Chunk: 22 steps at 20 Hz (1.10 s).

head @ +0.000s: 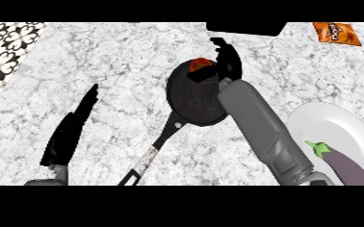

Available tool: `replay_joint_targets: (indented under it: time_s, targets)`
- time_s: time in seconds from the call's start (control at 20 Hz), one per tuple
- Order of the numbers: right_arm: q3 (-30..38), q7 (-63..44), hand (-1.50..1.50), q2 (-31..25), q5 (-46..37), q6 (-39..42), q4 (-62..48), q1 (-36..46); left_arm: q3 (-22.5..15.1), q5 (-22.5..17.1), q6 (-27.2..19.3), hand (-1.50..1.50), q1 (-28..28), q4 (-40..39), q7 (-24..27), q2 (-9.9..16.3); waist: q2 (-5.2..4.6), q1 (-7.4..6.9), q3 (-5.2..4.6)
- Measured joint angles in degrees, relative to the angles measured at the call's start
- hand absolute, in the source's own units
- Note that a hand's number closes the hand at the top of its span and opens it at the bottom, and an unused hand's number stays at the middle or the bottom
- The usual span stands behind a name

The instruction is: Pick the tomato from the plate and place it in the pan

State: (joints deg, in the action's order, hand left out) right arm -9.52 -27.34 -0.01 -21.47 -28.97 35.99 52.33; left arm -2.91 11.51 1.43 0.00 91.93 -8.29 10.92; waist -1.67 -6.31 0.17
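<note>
The red tomato (201,63) shows at the far rim of the black pan (195,101), above its inner surface. My right hand (229,65) reaches over the pan's upper right side, with its thumb and fingers curled around the tomato and hiding most of it. Whether the tomato touches the pan's bottom I cannot tell. The pan's handle (153,151) points toward the lower left. The white plate (320,120) lies at the right edge. My left hand (68,130) rests open at the lower left, fingers up, away from the pan.
A purple eggplant (341,161) with a green stem lies on the plate. An orange bag (334,31) sits at the far right corner. A black object (245,28) stands at the counter's far edge, just beyond my right hand. A patterned surface borders the far left.
</note>
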Motion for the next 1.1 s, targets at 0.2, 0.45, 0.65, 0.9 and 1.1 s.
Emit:
replay_joint_targets:
  time_s: [0.2,0.45,0.65,0.9,1.1]
  targets:
    - [0.93,7.31,-1.50,0.01,4.33,-8.88,-0.33,0.10,0.45,-0.05,-0.17,0.00,0.04,-0.43,0.25,-0.02,0.11,0.43,-0.01]
    - [4.21,13.62,-1.50,0.00,9.21,-18.89,-1.53,1.23,0.32,0.65,-1.04,0.00,0.16,-0.60,-0.32,-0.66,0.36,1.58,-0.04]
    - [7.85,18.36,-1.50,-0.13,12.41,-24.23,-1.64,-0.24,1.33,0.33,-1.02,0.00,1.81,-0.05,0.10,-0.13,0.80,3.14,-0.07]
    - [10.58,24.38,-1.50,-1.45,14.83,-24.63,4.84,-7.30,2.82,-0.32,-0.94,0.00,3.05,0.93,-1.09,0.24,1.50,5.44,-0.12]
    - [9.53,26.29,-1.50,-4.57,14.97,-21.89,13.70,-16.23,4.36,-0.93,-0.45,0.00,4.17,0.60,-0.03,0.99,1.85,6.52,-0.17]
